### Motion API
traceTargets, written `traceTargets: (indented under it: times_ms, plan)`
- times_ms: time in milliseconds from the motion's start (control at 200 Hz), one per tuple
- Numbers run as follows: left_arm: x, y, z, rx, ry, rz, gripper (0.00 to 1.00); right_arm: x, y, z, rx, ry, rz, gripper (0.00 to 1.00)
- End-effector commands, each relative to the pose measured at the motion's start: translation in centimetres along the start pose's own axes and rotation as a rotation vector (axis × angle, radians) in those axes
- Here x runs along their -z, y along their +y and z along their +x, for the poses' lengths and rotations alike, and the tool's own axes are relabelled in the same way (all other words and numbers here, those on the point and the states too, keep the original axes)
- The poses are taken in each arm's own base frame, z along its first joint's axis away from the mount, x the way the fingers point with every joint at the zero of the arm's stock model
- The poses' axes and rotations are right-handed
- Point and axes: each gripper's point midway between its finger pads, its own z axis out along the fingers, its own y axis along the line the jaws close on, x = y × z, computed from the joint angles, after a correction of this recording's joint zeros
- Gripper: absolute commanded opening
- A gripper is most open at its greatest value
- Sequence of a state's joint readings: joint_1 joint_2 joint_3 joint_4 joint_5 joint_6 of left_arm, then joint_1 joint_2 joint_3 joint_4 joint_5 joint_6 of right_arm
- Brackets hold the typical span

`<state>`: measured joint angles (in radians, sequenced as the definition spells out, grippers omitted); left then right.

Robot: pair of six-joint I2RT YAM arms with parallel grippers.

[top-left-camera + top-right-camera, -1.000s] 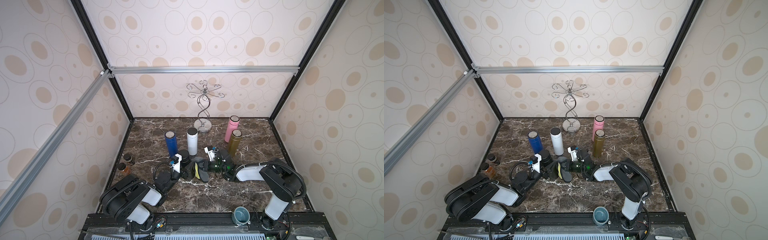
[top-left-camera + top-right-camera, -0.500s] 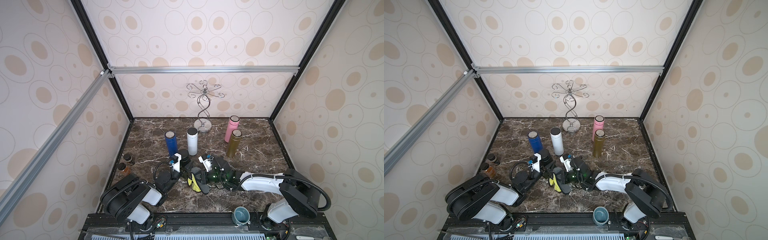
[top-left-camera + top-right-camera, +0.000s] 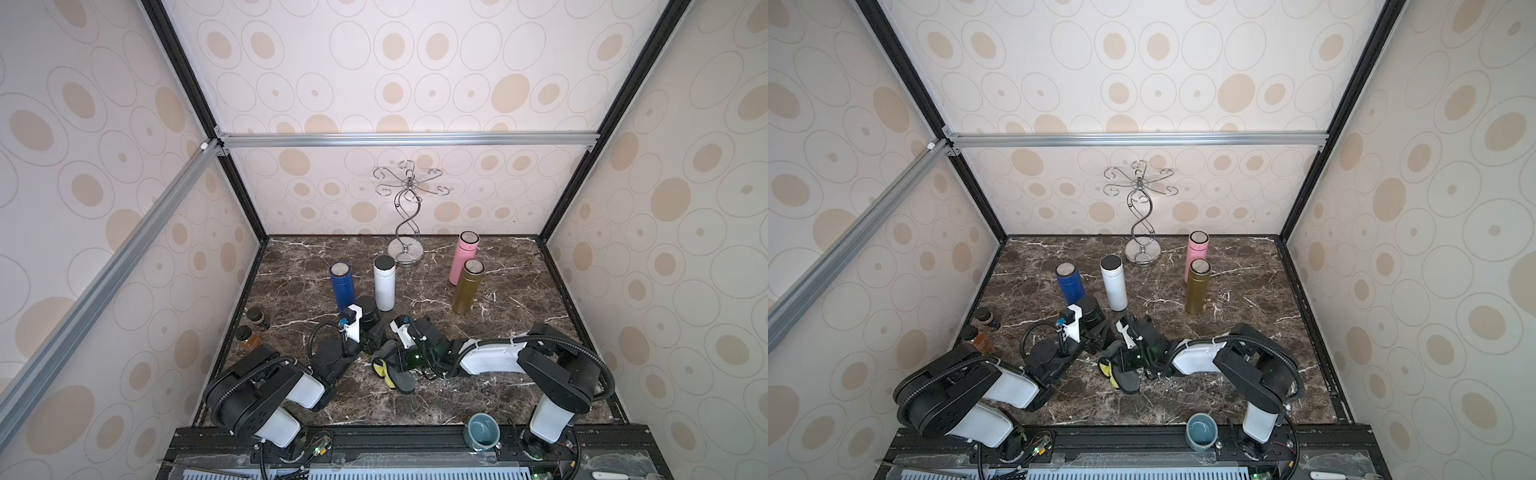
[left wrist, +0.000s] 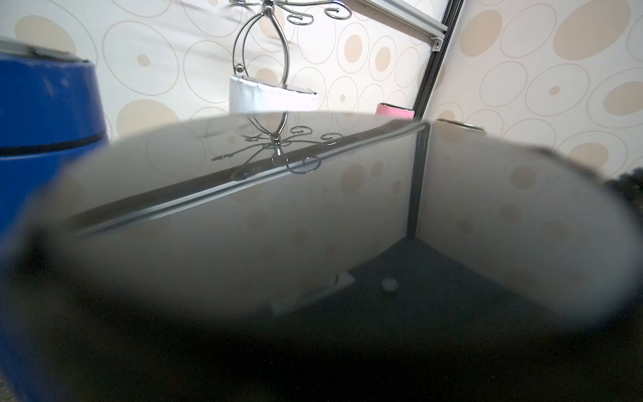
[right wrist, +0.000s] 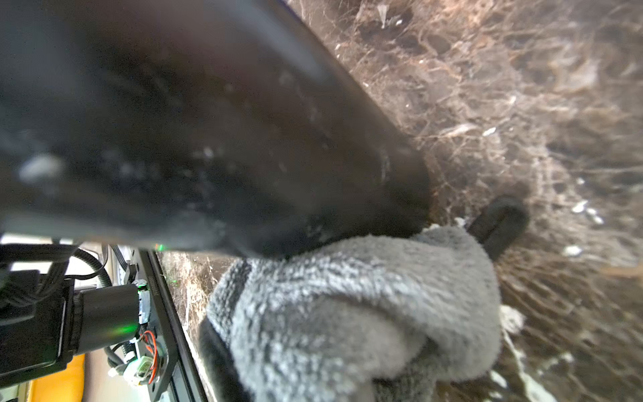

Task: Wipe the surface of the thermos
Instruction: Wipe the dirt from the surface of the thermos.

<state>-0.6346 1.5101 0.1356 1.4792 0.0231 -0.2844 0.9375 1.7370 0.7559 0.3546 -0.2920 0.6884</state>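
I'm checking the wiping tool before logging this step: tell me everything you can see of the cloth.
The cloth is grey, fluffy pile, with a yellow side showing in a top view. It is bunched, clamped in the shut right gripper, up above the marble table, and pressed against a dark, blurred body.

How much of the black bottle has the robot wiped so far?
Done: the left tool grips the black thermos and the right tool holds the grey cloth. In hand: the cloth presses against the thermos near one end, as the right wrist view shows. Left: pale specks show on its dark side, so more wiping seems needed.
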Motion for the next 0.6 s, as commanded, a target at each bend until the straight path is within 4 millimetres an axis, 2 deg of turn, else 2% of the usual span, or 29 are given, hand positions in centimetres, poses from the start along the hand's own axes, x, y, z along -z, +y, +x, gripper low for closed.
traceTargets:
  times_ms: [0, 240, 425, 595]
  plan:
    - [-0.3, -0.6, -1.2, 0.016, -0.030, 0.025, 0.00, 0.0, 0.9, -0.9, 0.039, -0.044, 0.009, 0.00]
    - [-0.3, -0.5, -1.2, 0.017, -0.027, 0.013, 0.00, -0.5, 4.3, -3.0, 0.073, -0.120, -0.056, 0.00]
    - [-0.5, -0.8, -1.0, 0.024, -0.024, 0.024, 0.00, -0.3, 5.5, -4.6, 0.052, -0.189, -0.083, 0.00]
    - [-0.6, -1.0, -1.0, 0.031, -0.025, 0.028, 0.00, -0.4, 6.4, -4.6, 0.032, -0.207, -0.126, 0.00]
